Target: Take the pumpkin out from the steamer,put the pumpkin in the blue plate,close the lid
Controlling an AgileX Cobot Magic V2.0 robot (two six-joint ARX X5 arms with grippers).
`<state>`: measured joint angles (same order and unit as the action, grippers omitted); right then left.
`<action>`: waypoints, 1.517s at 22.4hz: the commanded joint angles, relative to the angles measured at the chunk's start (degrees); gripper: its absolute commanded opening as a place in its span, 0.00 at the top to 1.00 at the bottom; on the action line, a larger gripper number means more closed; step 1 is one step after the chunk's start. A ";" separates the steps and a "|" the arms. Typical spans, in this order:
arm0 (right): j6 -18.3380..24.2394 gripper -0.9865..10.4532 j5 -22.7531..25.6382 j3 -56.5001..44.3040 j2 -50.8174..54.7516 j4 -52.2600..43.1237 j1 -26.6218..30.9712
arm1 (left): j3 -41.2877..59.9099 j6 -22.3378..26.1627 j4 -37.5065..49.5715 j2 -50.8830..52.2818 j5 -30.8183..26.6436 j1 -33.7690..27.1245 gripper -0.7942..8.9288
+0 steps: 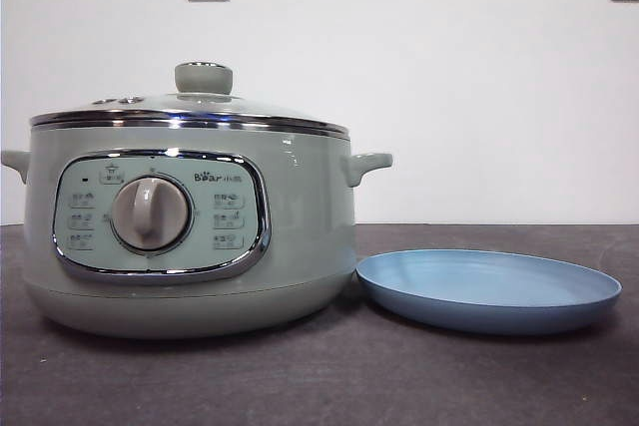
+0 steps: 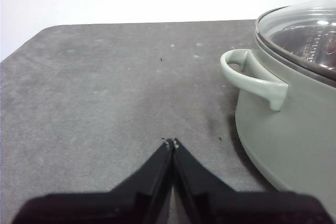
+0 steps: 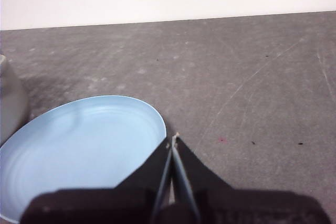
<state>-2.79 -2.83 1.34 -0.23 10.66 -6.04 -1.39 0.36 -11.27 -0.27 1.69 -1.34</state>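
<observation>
Both tools are pressed together and idle: left tool [image 2: 171, 142] beside the steamer [image 1: 190, 236], right tool [image 3: 174, 139] by the empty plate [image 1: 489, 291]. Lid [image 1: 200, 99] is on, pumpkin not visible (presumably inside). First job: spread one, grab the knob [image 1: 204, 77] squarely, lift straight up off the steamer.

A pale sage-green steamer [image 1: 190, 236] with a chrome rim and round front knob stands upright, its domed glass lid [image 1: 195, 102] seated closed on top. At its 3 o'clock, just beside the base, a shallow blue plate [image 1: 489, 291] lies flat and empty.
</observation>
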 commanded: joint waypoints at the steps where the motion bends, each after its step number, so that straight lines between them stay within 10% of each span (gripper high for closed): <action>1: -0.68 0.93 0.02 -0.85 0.11 -0.35 -0.02 | 0.98 -0.44 0.11 0.20 0.20 -0.22 0.92; 10: -32.02 0.93 -0.22 -0.85 0.11 -0.35 -0.02 | 0.98 -23.26 0.83 0.20 12.74 -0.15 0.92; 34: -36.30 0.93 -7.80 12.50 -6.14 4.04 -0.02 | -13.86 -25.64 -6.38 -1.14 14.32 -0.17 0.93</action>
<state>-39.09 -10.52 12.91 -5.87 14.72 -6.04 -14.87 -25.19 -17.61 -1.04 16.03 -1.34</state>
